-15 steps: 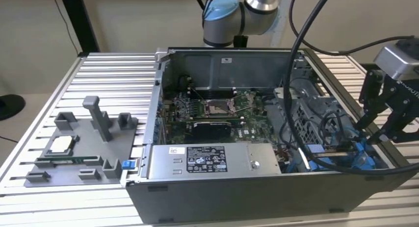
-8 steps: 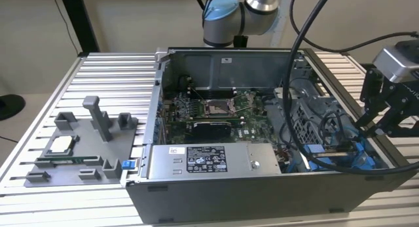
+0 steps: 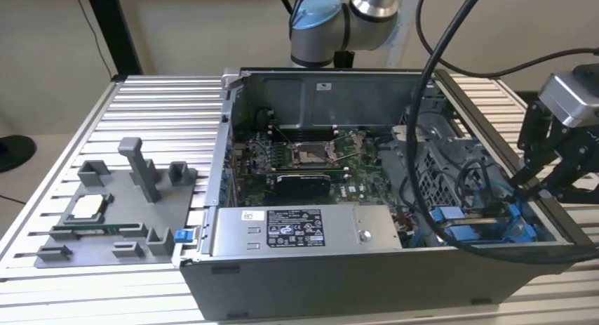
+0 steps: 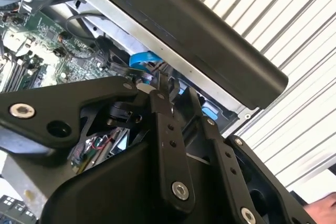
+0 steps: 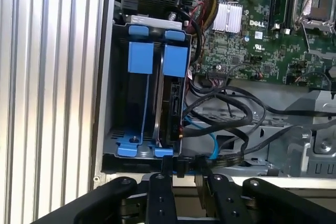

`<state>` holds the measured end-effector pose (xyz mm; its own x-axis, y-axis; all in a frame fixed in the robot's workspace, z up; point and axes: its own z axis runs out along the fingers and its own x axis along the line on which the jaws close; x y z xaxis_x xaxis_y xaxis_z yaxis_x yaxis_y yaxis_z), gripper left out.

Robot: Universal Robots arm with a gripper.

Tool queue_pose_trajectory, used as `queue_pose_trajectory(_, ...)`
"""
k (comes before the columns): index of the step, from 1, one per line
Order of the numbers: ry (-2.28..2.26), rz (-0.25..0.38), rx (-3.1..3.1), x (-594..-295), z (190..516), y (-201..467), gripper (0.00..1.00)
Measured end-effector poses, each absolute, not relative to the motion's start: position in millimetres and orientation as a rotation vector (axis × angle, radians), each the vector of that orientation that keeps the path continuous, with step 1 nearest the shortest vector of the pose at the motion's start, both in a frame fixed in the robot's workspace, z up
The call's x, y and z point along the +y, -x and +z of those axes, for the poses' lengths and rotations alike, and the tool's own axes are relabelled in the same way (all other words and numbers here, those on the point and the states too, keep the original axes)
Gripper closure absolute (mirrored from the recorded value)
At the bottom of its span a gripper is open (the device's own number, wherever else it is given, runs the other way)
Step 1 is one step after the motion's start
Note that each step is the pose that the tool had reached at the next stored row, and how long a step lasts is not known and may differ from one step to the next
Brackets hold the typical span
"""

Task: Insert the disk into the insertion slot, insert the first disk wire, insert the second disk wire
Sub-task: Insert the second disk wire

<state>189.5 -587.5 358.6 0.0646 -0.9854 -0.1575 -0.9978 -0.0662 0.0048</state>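
Now, disk (image 5: 172,100) edge-on in insertion slot (image 5: 140,59), face hidden, jaws open around black plug (image 5: 181,167), tips partly obscured.

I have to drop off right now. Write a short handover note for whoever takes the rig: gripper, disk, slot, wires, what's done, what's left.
Gripper: poised at the near end of the slot, close to the wires; it is open.
Disk: standing on edge inside the slot, in its blue carrier.
Wires: black wires and a blue wire lie beside the slot.
Done: disk insertion looks complete.
Left: I can't confirm that either wire is plugged into the disk; treat both as open.
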Motion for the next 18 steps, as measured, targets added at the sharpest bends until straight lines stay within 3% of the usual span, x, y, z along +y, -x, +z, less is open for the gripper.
queue_pose_trajectory(11,2.185,0.214,2.043,-590.0,356.2,-186.7,0.0)
queue_pose_trajectory(12,2.183,0.215,2.042,-590.0,356.0,-186.6,1.0)
queue_pose_trajectory(18,2.178,0.221,2.037,-590.1,355.2,-185.9,1.0)
